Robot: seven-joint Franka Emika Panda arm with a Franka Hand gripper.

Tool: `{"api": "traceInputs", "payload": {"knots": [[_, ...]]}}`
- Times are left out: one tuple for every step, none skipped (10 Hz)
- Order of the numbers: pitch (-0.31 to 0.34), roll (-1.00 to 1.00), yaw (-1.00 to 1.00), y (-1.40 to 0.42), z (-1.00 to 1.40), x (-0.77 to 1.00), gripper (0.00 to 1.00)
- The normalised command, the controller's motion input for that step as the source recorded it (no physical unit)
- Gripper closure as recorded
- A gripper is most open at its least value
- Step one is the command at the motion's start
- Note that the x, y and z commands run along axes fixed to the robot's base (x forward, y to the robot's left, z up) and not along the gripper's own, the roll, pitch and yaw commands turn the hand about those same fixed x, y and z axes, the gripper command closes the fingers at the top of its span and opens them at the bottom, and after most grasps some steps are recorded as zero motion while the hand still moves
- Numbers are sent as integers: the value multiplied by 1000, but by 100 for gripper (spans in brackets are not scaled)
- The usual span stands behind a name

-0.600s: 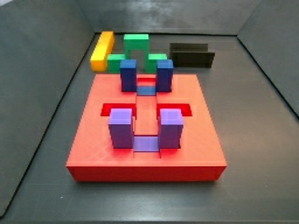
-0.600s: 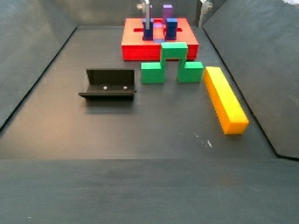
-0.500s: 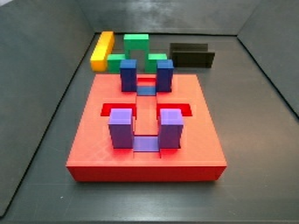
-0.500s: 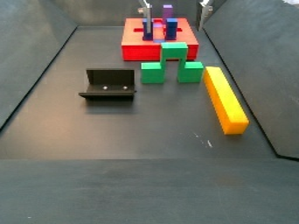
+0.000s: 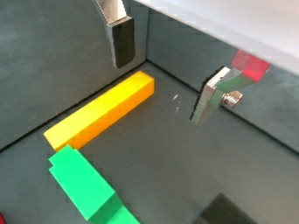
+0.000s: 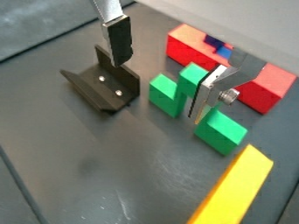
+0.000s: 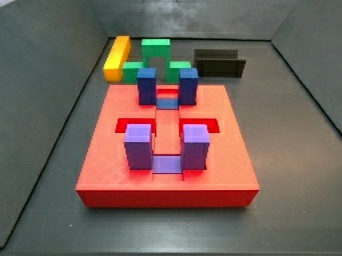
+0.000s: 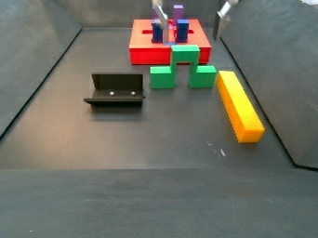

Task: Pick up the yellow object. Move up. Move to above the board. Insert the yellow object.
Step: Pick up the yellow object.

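- Gripper [image 5: 163, 74] fingers are standing wide apart in both wrist views, with nothing between the dark pads [image 6: 118, 44]; it is holding and touching nothing, hanging above the table [image 8: 137, 139].
- In a side view only the two fingertips [image 8: 225, 8] are showing, at the top edge over the far end of the table; in the side view looking along the red board the gripper is not showing.
- Yellow object [image 8: 239, 104] is lying flat on the table, untouched, a long bar close beside the side wall [image 8: 267, 74] and running parallel to it; its long axis is pointing from the near part of the table toward the red board [image 8: 170, 42].
- In a wrist view the yellow object [image 5: 103, 109] is lying below and between the open fingers, slanting across the frame, with one end near a green block [image 5: 84, 185].
- A green arch-shaped block is sitting just beside the bar's far end, between it and the board; the gap between bar and wall is looking narrow.
- Fixture [image 8: 115, 90] is standing well apart from the bar, with open dark table between them and a wide bare stretch in front.
- Blue and purple pieces [image 7: 166, 145] are standing upright in the board's slots.
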Motion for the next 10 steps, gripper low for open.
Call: {"api": "traceInputs", "payload": {"knots": [[-220, -76, -60, 0, -309, -583, 0], [-229, -73, -29, 0, -271, -634, 0], [-221, -29, -11, 0, -223, -671, 0], [-193, 0, 0, -77, -209, -551, 0], [-181, 0, 0, -97, -274, -477, 0], [-116, 59, 0, -94, -357, -334, 0], [-63, 76, 0, -17, -386, -380, 0], [-49, 54, 0, 0, -377, -363, 0], [-36, 51, 0, 0, -349, -294, 0], [-46, 54, 0, 0, -351, -340, 0]]}}
